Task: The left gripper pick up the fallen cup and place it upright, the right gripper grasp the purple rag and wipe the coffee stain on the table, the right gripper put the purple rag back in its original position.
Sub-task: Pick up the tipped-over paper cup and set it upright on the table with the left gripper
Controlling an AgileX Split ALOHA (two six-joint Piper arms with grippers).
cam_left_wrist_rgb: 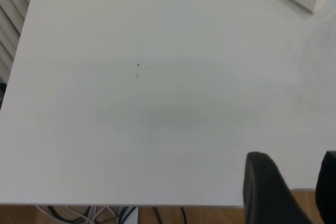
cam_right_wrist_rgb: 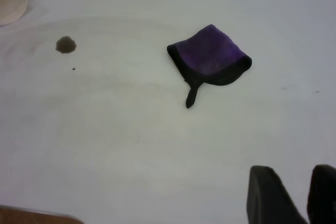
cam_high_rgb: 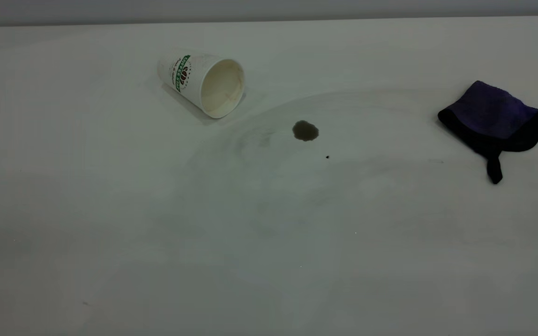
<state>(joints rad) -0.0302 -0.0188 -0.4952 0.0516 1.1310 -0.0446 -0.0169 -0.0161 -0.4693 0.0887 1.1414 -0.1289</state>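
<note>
On the far left of the table (cam_high_rgb: 110, 261), the fallen cup (cam_high_rgb: 201, 81) lies on its side, its long axis slanting so the mouth faces near and right, toward the coffee stain (cam_high_rgb: 305, 130). Both grippers sit back at the near edge, nothing held. The left gripper (cam_left_wrist_rgb: 293, 187) is nearer the cup, fingers narrowly parted; the right gripper (cam_right_wrist_rgb: 294, 195), likewise narrow, faces the purple rag (cam_high_rgb: 495, 121) at far right.
</note>
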